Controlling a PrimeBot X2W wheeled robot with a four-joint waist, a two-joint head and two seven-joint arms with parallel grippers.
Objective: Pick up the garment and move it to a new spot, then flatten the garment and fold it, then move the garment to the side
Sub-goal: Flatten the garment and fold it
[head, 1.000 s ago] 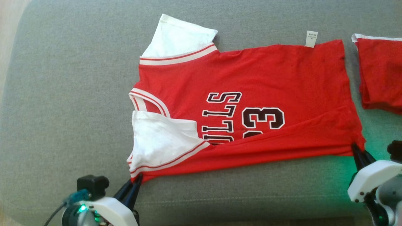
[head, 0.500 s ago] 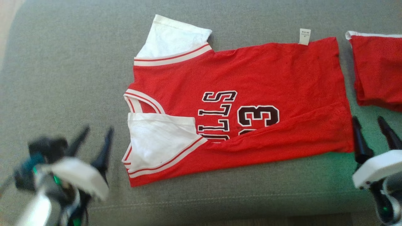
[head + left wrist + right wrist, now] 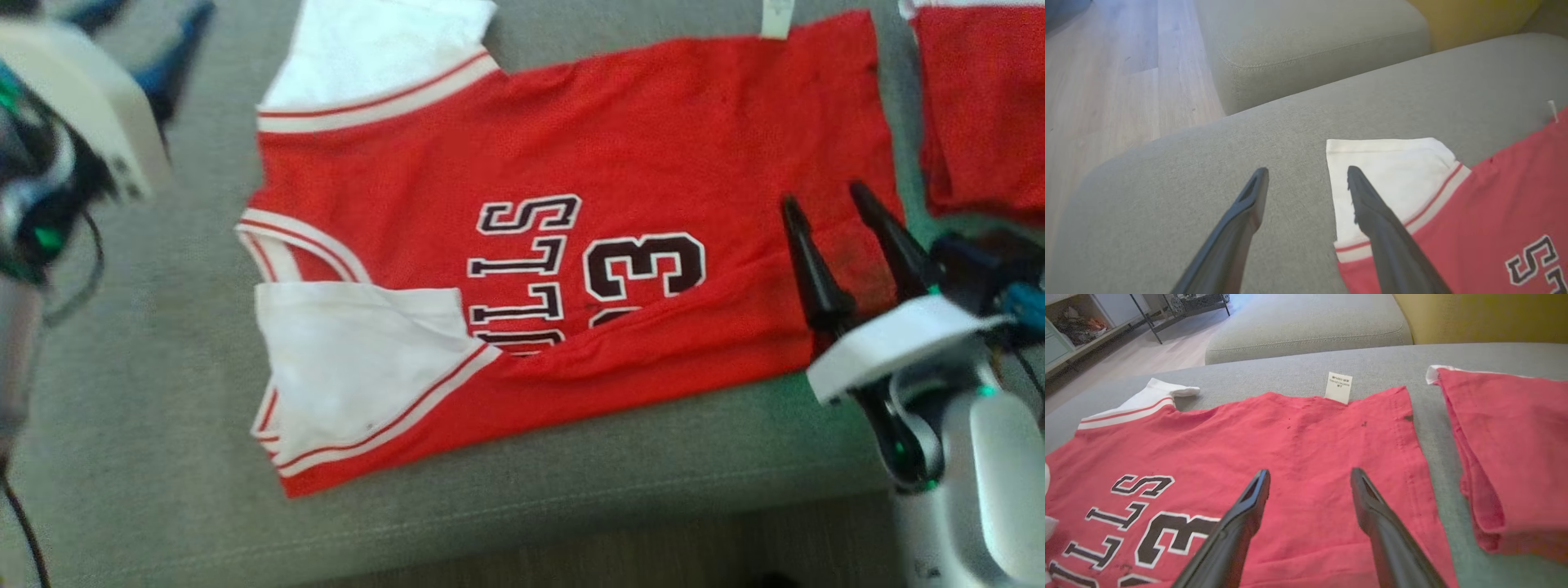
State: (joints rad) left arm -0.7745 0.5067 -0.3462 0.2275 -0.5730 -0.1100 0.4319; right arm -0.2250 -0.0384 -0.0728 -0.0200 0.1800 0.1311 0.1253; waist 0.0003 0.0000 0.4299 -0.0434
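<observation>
The garment point(image 3: 620, 139) is a red jersey with white sleeves and black lettering, spread flat on the grey cushion point(image 3: 131, 392). Its near long edge is folded over onto the body. My left gripper point(image 3: 139, 24) is open and blurred at the far left, above the cushion. In the left wrist view, this gripper point(image 3: 1306, 171) has its right finger over the edge of the far white sleeve point(image 3: 1404, 163). My right gripper point(image 3: 823, 196) is open above the red cloth near the hem. The right wrist view shows it point(image 3: 1310, 473) over the jersey's body point(image 3: 1290, 428), holding nothing.
A second red garment point(image 3: 980, 106) lies folded on the cushion just right of the jersey's hem. Another grey cushion point(image 3: 1310, 41) stands beyond, with wooden floor point(image 3: 1106, 81) to its left. The near cushion edge point(image 3: 490, 523) runs below the jersey.
Both grippers have opened and let go of the jersey's near edge. The left one went up to the far sleeve, the right one over the hem. The head camera has also shifted.
</observation>
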